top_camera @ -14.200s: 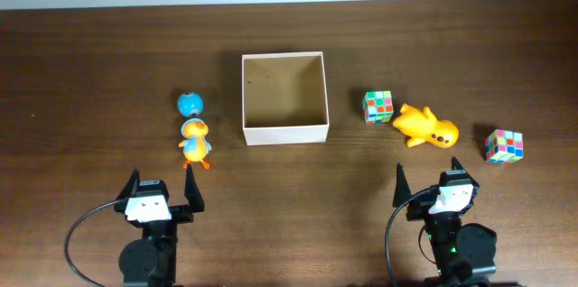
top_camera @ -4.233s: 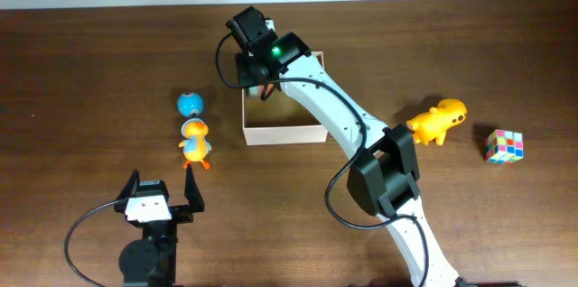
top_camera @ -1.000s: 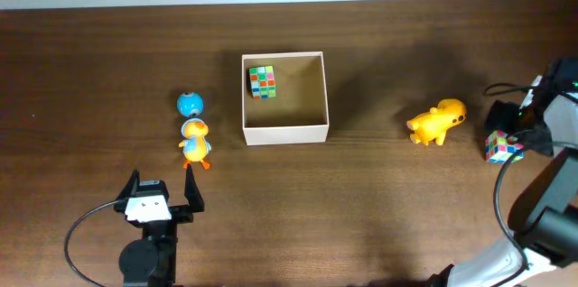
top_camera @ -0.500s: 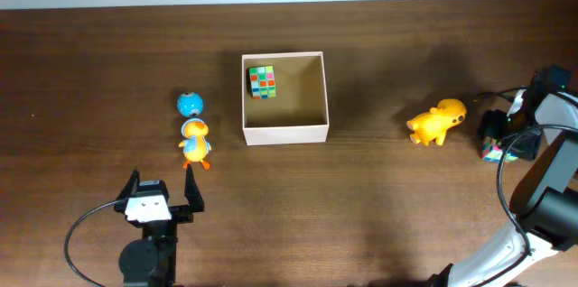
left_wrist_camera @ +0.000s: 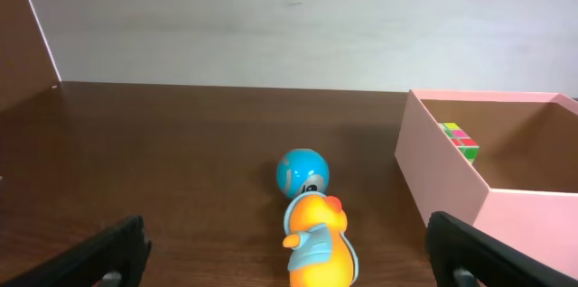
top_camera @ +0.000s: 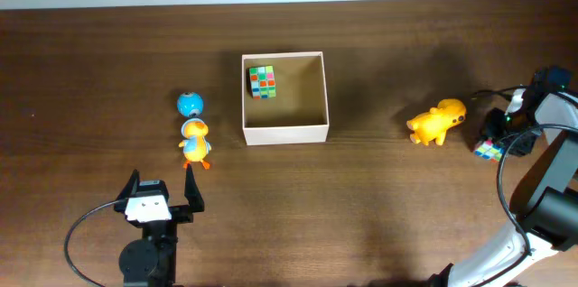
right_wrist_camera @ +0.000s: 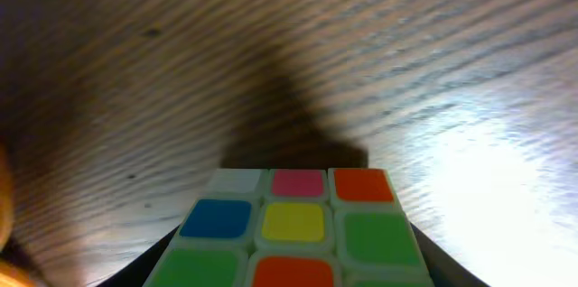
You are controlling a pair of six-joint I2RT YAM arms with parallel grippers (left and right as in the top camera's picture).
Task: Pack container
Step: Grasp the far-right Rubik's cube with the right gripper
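The right end effector [top_camera: 499, 135] hangs over a multicoloured cube [top_camera: 488, 149] far to the right of the container [top_camera: 284, 131], its jaws either side of the cube. They have closed on it. The left end effector [top_camera: 163, 181] gapes wide and empty, to the near left of the container. The container is probably light, easily shoved or tipped, with thin walls that would flex, so 1 wall near a corner looks the safest hold. It is a square open box with white walls and a tan floor. It stands upright on the desk [top_camera: 90, 52], with 1 cube [top_camera: 262, 81] in its far-left corner.
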